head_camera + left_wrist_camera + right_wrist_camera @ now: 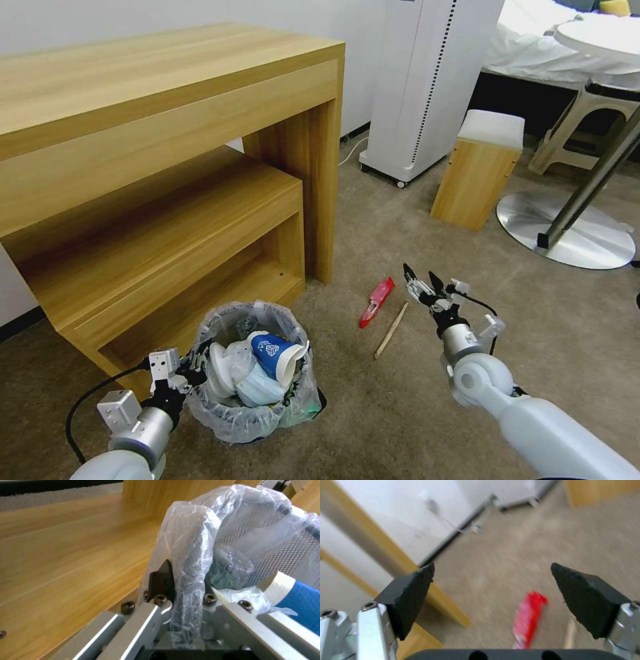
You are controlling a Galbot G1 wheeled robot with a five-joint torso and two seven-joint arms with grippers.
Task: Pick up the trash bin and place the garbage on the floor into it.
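Two pieces of garbage are left on the carpet as far as the views show: a red wrapper [377,301] and a wooden stick [391,329], lying just beside each other between the bin [250,373] and the right gripper [421,276]. Most of the job looks done, since the bin already holds a blue-white cup [275,356], a pale blue mask [257,393] and other white items packed against its clear bag liner [235,420]. The bin stands on the floor in front of the low shelf [167,220] of the wooden desk [160,87], at the robot's left. The left gripper [191,368] is clamped on the bin's rim, one finger outside and one inside, with the liner pinched over the mesh wall; the left wrist view shows the rim [190,580] running between its jaws. The right gripper hangs above the carpet near the wrapper and stick, its jaws spread wide with nothing between them; in the right wrist view the wrapper [528,620] sits low between its two black pads [410,597]. Around them are a white upright appliance [427,80], a small wooden stool [477,170] and a round metal table base [567,233], all well apart from the litter. Nothing stands between the right gripper and the wrapper; I judge the desk leg [320,193] far enough off not to hinder a reach.
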